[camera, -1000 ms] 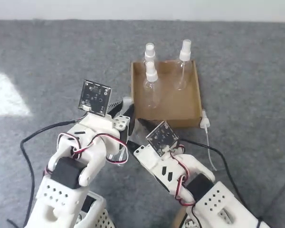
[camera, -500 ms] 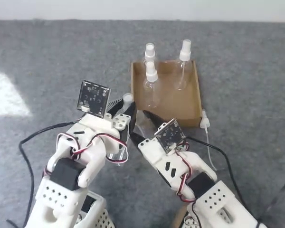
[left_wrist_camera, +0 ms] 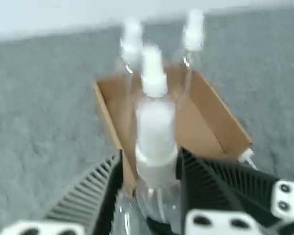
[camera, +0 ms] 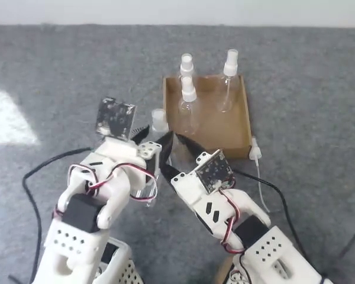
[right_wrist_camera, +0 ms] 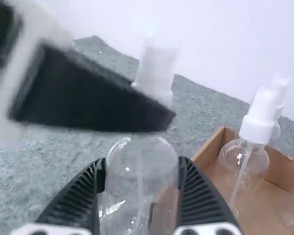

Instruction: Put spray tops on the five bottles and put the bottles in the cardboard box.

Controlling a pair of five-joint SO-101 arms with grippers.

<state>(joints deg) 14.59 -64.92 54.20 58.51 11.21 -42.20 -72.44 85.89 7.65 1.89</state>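
capped clear bottle (camera: 159, 118) upright just outside cardboard box (camera: 219, 127), spray top (camera: 256, 152) lying beside

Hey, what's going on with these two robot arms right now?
Both arms are on one bottle outside the cardboard box. The right gripper holds its body while the left gripper is opening around its spray top. Three capped bottles stand in the box, and a loose spray top lies on the carpet beside it.
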